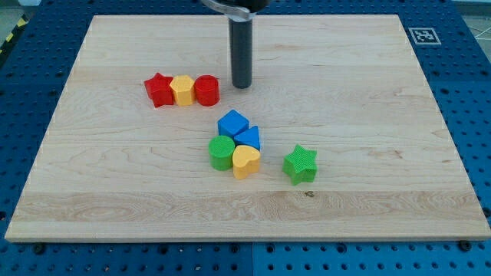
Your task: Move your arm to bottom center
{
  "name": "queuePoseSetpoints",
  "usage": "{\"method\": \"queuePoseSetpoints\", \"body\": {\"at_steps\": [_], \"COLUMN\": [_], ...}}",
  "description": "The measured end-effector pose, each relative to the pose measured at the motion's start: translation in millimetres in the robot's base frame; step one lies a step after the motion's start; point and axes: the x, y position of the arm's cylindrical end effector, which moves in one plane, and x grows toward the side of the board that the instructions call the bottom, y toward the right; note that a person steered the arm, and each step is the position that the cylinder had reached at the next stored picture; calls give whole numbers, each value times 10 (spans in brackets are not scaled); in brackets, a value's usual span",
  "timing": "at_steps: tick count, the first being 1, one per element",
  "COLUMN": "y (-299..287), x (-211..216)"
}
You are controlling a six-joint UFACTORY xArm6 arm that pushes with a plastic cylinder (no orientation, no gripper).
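My dark rod comes down from the view's top, and my tip [242, 85] rests on the wooden board [368, 92] in its upper middle. It stands just right of a row of three touching blocks: a red star [159, 90], a yellow hexagon [182, 90] and a red cylinder [207, 90]. Below the tip lies a cluster: a blue cube [232, 123], a blue triangular block [248, 138], a green cylinder [222, 152] and a yellow heart [245, 162]. A green star [300, 164] sits apart to the cluster's right.
The board lies on a blue perforated table [31, 77]. A black-and-white marker tag [423, 34] is by the board's top right corner. A small dark knot [310, 192] marks the wood below the green star.
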Motion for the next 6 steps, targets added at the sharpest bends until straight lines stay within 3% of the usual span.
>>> {"method": "queuePoseSetpoints", "body": {"at_steps": [2, 4, 6], "y": [776, 1435, 1545], "x": [4, 303, 656]}}
